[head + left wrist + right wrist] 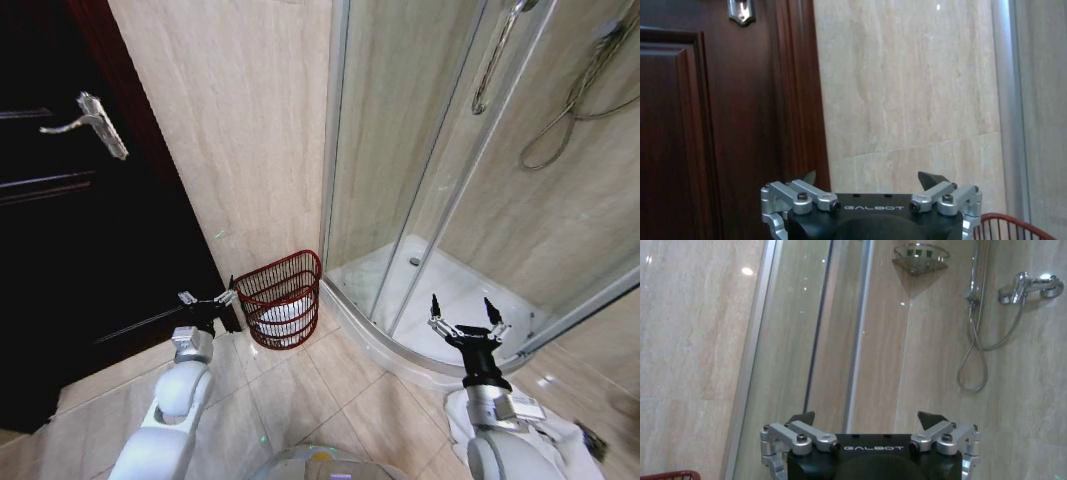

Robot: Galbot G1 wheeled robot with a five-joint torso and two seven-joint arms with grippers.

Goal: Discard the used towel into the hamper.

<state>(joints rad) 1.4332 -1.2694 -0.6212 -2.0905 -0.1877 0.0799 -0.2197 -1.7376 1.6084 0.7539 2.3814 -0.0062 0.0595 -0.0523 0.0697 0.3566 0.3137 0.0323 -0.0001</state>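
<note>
Clearly, in the head view, the hamper (283,298) stands on the floor tiles in the corner, between the dark door (70,250) and the shower cabin (470,200). Something white lies inside it, but the towel is still on the floor by the shower base, so the task isn't almost finished. The left hand (207,298) hovers just beside the hamper rim, its fingers spread, holding nothing. The right hand (464,318) is near the shower base, wide open and empty.

From the left wrist, the left hand (870,176) faces the wall, with the hamper rim (1013,220) beside it.

From the right wrist, the right hand (867,416) points toward the glass.

A towel is soft and light; I would pinch a raised fold.
</note>
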